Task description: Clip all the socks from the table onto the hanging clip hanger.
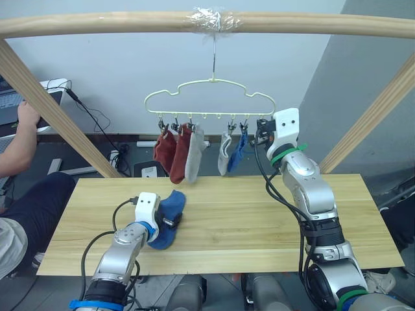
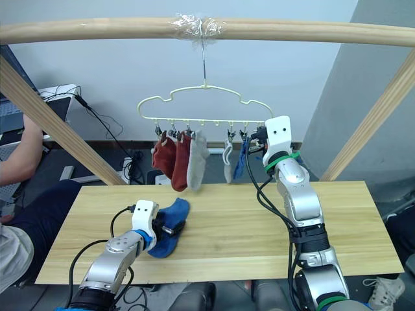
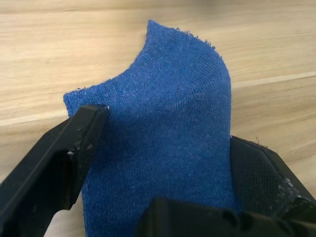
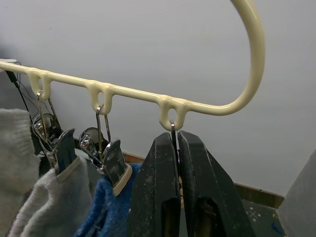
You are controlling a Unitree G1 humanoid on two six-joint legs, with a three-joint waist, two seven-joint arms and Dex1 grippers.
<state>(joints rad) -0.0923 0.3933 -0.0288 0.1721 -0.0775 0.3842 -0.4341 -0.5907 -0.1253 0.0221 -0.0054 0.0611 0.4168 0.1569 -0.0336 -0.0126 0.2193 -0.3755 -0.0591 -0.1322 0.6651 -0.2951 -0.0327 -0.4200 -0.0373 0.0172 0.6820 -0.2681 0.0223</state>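
Note:
One blue sock (image 1: 175,202) lies on the table (image 1: 259,220) at its left front. My left gripper (image 1: 171,221) is open around the blue sock, which humps up between the black fingers (image 3: 79,138). The clip hanger (image 1: 207,91) hangs from the beam above the table's far edge. Clipped to it are two rust red socks (image 1: 170,152), a grey sock (image 1: 193,155), a second grey sock (image 1: 224,154) and a blue sock (image 1: 237,152). My right gripper (image 4: 177,136) is raised to the hanger's right end and is shut on the last clip (image 1: 262,124), which holds no sock.
A thick wooden beam (image 1: 130,24) runs overhead, carried by slanted wooden posts at the left (image 1: 45,110) and right (image 1: 376,110). A person (image 1: 19,142) sits at a laptop beyond the table's left end. Cables lie on the floor behind.

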